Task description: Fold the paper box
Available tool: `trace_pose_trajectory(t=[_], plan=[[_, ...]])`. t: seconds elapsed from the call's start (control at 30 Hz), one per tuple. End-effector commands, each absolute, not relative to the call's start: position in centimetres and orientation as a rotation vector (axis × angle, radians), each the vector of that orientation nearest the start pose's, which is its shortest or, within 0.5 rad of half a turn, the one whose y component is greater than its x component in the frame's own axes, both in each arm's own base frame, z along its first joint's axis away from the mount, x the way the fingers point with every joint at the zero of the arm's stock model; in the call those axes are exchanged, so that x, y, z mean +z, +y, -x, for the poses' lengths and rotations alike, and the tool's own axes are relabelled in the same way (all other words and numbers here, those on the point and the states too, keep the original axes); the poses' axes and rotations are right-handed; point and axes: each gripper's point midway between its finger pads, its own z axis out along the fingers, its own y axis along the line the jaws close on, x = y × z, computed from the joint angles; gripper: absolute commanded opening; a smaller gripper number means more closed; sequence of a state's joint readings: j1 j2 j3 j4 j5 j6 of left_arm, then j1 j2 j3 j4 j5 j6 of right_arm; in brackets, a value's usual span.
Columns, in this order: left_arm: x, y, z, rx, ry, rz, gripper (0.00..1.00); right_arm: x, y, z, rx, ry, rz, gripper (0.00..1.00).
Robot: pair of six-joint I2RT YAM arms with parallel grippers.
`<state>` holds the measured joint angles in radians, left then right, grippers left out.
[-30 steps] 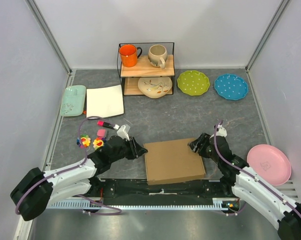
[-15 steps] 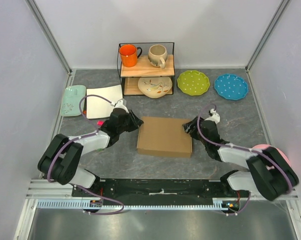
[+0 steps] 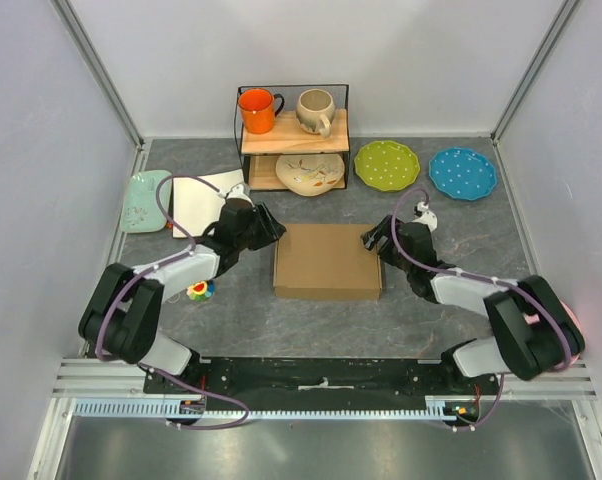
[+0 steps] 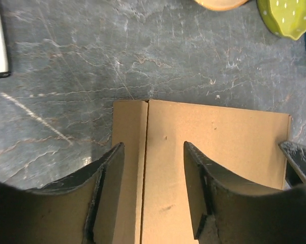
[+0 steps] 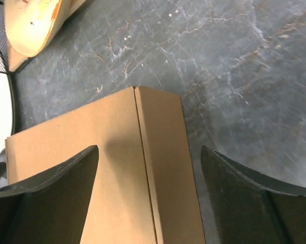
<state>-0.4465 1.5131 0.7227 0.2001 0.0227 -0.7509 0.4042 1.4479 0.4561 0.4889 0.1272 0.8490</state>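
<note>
The paper box (image 3: 328, 261) is a closed, flat brown cardboard box lying in the middle of the table. My left gripper (image 3: 272, 232) is at its left edge. In the left wrist view the gripper (image 4: 153, 145) is open, its jaws straddling the fold line along the box's (image 4: 214, 147) left edge. My right gripper (image 3: 372, 240) is at the box's right edge. In the right wrist view it (image 5: 149, 148) is open wide over the box's (image 5: 82, 147) right edge and side wall. Neither gripper holds anything.
A white square plate (image 3: 210, 202) and a mint tray (image 3: 146, 200) lie at the back left. A wire rack (image 3: 292, 140) with an orange mug, a beige mug and a bowl stands behind the box. A green plate (image 3: 386, 165) and a blue plate (image 3: 462, 173) lie at the back right. A small flower toy (image 3: 198, 290) lies by the left arm.
Both arms have reached forward and the box has moved from the near edge to the table's middle, now lying square. Both grippers stay at its two side edges.
</note>
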Motion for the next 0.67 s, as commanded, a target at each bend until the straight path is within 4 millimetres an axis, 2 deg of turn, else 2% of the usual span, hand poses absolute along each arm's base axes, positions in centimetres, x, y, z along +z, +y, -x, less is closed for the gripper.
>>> trace_pose_trajectory(t=[0.0,0.03,0.1,0.13,0.2,0.23,0.3,0.47,0.5,0.57,0.63], plan=[[13.3,-18.4,-35.7,-0.590,2.147,0.329,0.59,10.3,13.5,-34.4,0.483,2.028,-0.563,0.91],[14.3,-17.6,-35.0,-0.575,2.135,0.362,0.65,12.1,12.7,-34.1,0.462,1.997,-0.575,0.93],[15.2,-17.0,-34.4,-0.569,2.126,0.398,0.71,13.6,11.3,-33.7,0.405,1.958,-0.589,0.95],[15.4,-16.7,-33.9,-0.568,2.127,0.407,0.83,15.4,11.0,-33.3,0.410,1.913,-0.563,0.96],[16.1,-16.3,-32.9,-0.590,2.119,0.475,0.88,16.1,10.4,-32.7,0.393,1.892,-0.540,0.98],[16.0,-16.2,-32.5,-0.600,2.125,0.497,0.94,17.0,10.3,-32.1,0.401,1.870,-0.520,0.98],[15.9,-16.3,-31.4,-0.638,2.146,0.552,0.96,16.7,9.9,-31.2,0.361,1.894,-0.468,0.98],[16.0,-16.6,-29.0,-0.738,2.151,0.564,0.97,16.8,10.1,-29.3,0.388,1.881,-0.408,0.98],[17.0,-16.4,-28.7,-0.756,2.116,0.552,0.97,17.0,10.4,-29.1,0.405,1.873,-0.394,0.98],[17.4,-16.3,-28.3,-0.757,2.102,0.503,0.94,17.5,10.9,-28.6,0.435,1.856,-0.360,0.98],[18.2,-16.0,-27.8,-0.731,2.088,0.383,0.94,18.1,11.9,-28.3,0.486,1.851,-0.342,0.98]])
